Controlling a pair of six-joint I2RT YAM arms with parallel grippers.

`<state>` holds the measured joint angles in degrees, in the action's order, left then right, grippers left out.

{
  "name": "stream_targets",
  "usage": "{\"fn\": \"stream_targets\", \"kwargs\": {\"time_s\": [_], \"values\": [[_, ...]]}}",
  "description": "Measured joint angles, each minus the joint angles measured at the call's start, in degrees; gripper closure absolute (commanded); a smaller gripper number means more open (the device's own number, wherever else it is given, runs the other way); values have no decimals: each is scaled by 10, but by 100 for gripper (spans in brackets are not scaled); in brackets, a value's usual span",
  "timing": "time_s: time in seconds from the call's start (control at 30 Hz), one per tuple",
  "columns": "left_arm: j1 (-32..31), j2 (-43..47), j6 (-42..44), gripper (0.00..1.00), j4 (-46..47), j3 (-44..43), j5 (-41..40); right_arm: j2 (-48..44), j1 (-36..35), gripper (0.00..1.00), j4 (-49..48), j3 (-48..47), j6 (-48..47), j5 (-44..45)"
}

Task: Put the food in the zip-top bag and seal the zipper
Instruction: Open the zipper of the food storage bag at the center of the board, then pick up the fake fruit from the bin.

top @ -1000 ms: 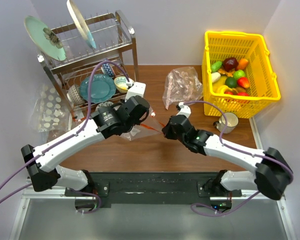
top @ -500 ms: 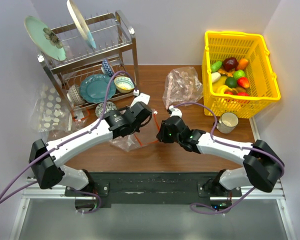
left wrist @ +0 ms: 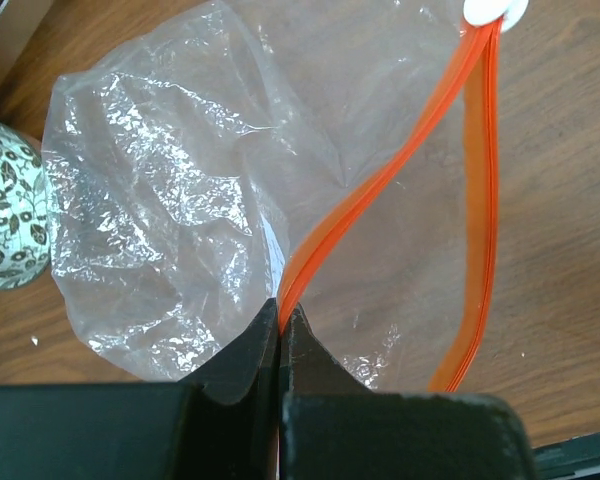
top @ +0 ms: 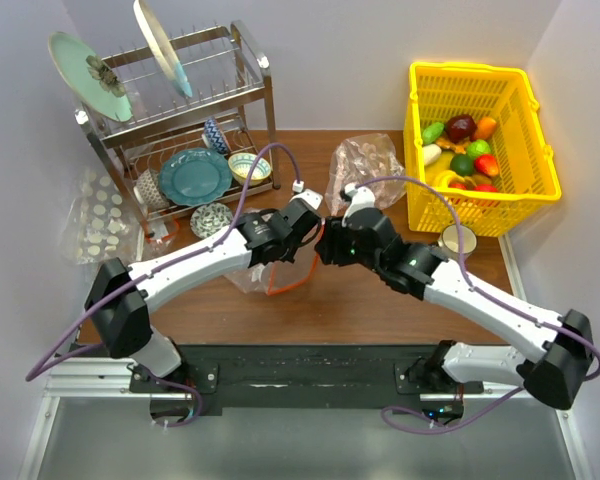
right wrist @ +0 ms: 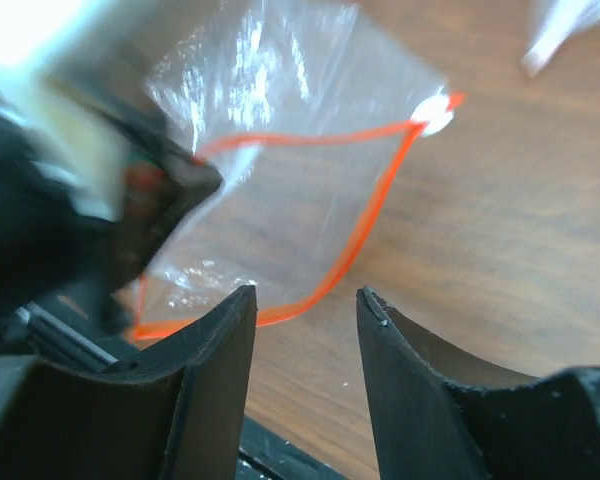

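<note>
- Change since half a second earlier: the left gripper [top: 298, 222] sits farther right and a little closer to the bases. The zip-top bag [top: 270, 270] has drawn right with it, and its mouth now shows as a wider orange loop.
- Change, right side: the right gripper [top: 330, 243] has moved away from the bases and now lies just beside the left one.
- Left gripper, wrist view: the fingers are pinched together on the zipper [left wrist: 492, 170], gripping one lip of the strip at the bag's mouth.
- Bag: one, clear and crumpled, held up by the left gripper. Its white end piece [left wrist: 490, 10] is at the far end of the strip.
- Right gripper, wrist view: the fingers stand apart and hold nothing, above the open mouth.
- Counts, left to right:
  - one dotted bag [top: 100, 215]
  - one dish rack [top: 265, 95] with two upright plates and one teal plate [top: 195, 175]
  - one pinkish bag [top: 365, 170]
  - one mug [top: 458, 240]
  - one yellow basket [top: 413, 140]
- The food [top: 465, 150] is piled in the basket, well apart from the bag; the piece count is uncertain.
- Surface: a brown wooden table [top: 310, 310]. The walls are pale.
</note>
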<state>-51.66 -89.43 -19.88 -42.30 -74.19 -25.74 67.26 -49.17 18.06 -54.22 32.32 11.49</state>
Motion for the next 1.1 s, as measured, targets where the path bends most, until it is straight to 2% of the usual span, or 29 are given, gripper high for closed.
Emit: {"fn": "stream_targets", "kwargs": {"time_s": [0.2, 0.5, 0.67, 0.8, 1.0, 1.1], "values": [[2, -15, 21, 100, -1, -28, -5, -14, 40, 56, 109, -155, -52, 72], [4, -15, 67, 100, 33, -30, -2, 43, 217, 56, 185, -383, -110, 119], [10, -1, 84, 100, 45, -29, -2, 122, 331, 56, 190, -439, -113, 110], [10, 19, 90, 100, 60, -28, -4, 180, 409, 55, 190, -445, -100, 103], [10, 43, 96, 100, 104, 12, -5, 261, 487, 52, 188, -445, -80, 79], [10, 58, 101, 100, 124, 41, 3, 308, 517, 47, 193, -452, -82, 56]]}}
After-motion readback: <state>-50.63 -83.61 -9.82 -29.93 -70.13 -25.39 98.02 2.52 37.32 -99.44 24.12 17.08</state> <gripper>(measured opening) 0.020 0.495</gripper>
